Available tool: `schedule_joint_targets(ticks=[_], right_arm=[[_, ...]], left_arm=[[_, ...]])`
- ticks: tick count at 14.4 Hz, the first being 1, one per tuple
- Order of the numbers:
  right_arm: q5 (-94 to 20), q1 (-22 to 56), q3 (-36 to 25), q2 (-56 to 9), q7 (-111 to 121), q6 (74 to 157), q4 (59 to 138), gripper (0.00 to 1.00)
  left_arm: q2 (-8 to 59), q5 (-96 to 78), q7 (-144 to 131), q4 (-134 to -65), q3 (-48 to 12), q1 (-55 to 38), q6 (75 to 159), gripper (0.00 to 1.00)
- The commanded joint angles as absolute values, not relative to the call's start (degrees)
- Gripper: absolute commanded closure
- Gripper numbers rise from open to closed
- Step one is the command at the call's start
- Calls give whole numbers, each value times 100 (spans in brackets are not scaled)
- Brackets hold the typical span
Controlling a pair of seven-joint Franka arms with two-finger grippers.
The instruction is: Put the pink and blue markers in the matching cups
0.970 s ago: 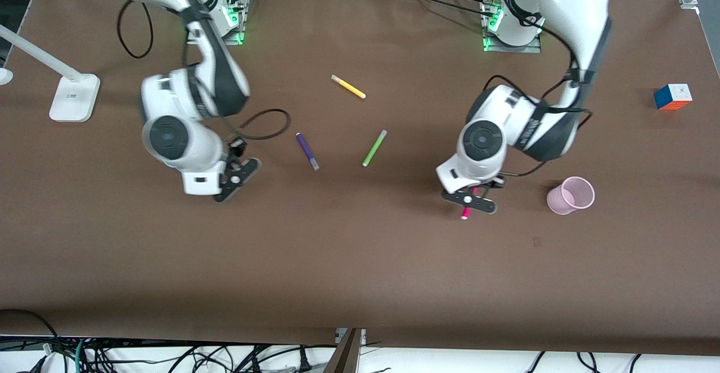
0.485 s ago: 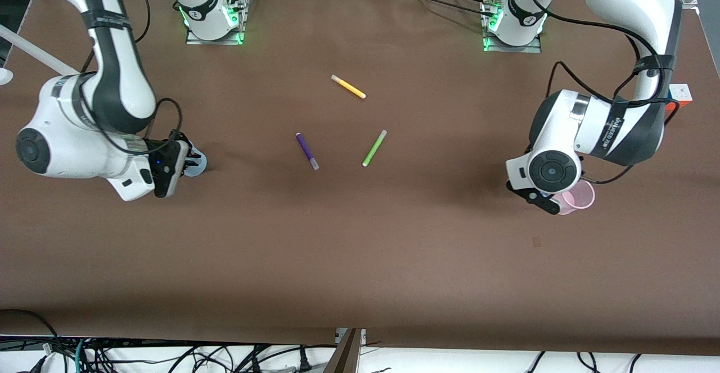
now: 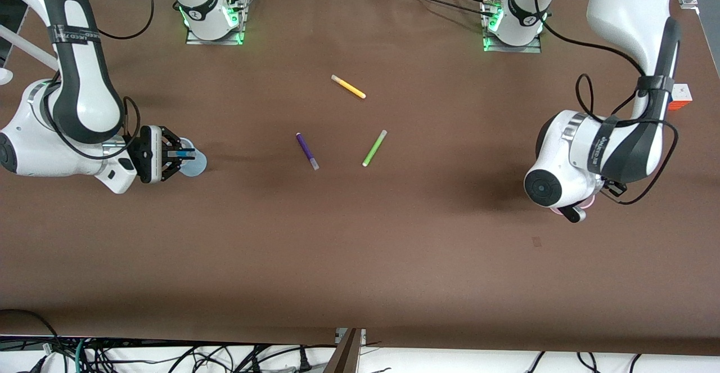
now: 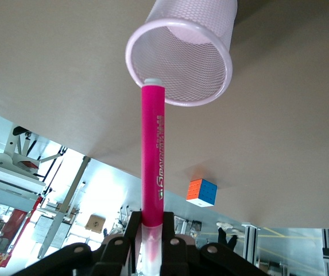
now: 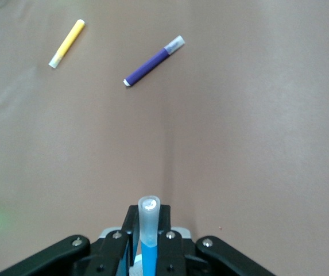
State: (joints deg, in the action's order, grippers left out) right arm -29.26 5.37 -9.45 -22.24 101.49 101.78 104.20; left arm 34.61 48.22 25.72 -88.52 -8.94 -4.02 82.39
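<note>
My right gripper (image 3: 179,153) is shut on the blue marker (image 3: 183,152) and holds it over the pale blue cup (image 3: 195,165) toward the right arm's end of the table. In the right wrist view the gripper (image 5: 148,221) grips the blue marker (image 5: 148,233), its pale cap sticking out past the fingers. My left gripper (image 3: 572,213) is over the pink cup (image 3: 586,203), which the arm mostly hides. In the left wrist view the gripper (image 4: 153,221) is shut on the pink marker (image 4: 153,155), whose end points at the rim of the pink cup (image 4: 181,63).
A purple pen (image 3: 307,151), a green pen (image 3: 374,148) and a yellow pen (image 3: 348,86) lie mid-table; the purple pen (image 5: 153,60) and the yellow pen (image 5: 66,43) also show in the right wrist view. A colour cube (image 4: 201,192) stands near the left arm.
Both arms swung outward from mid-table. The right gripper carried the blue marker over the blue cup. The left gripper carried the pink marker over the pink cup, now covering most of it.
</note>
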Motion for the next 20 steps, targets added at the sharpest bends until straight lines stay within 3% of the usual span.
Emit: schedule_joint_targets(ticks=[1,2,3,4,10,15,20], right_arm=[[-3225,466,-1046,-2083,10634,10169,10731,100],[-3217,466,-1072,-2083,10583,10152,10723,98],[-3217,466,-1133,-2074,10521,10134,10723,1],[-3217,457,-1177,-2074,10460,10125,10679,0],[-2779,492,-1230,-2074,7600,9564,9731,0],[-1829,554,-1195,-2136,4366,8799,8703,0],[-898,1063,-1160,-2005,1595,8263,8490,0]], left_arm=[[3700,5027,2725,-8798,-949,-352,8226,95],[3709,5053,2725,-8798,-949,-352,8340,91],[3718,5097,2725,-8798,-949,-352,8367,65],[3718,5106,2664,-8780,-949,-352,8367,1],[3534,4889,2628,-8500,-958,-281,8358,0],[2857,2238,2602,-7981,-949,306,8367,0],[2076,398,2602,-7699,-993,817,8806,0]])
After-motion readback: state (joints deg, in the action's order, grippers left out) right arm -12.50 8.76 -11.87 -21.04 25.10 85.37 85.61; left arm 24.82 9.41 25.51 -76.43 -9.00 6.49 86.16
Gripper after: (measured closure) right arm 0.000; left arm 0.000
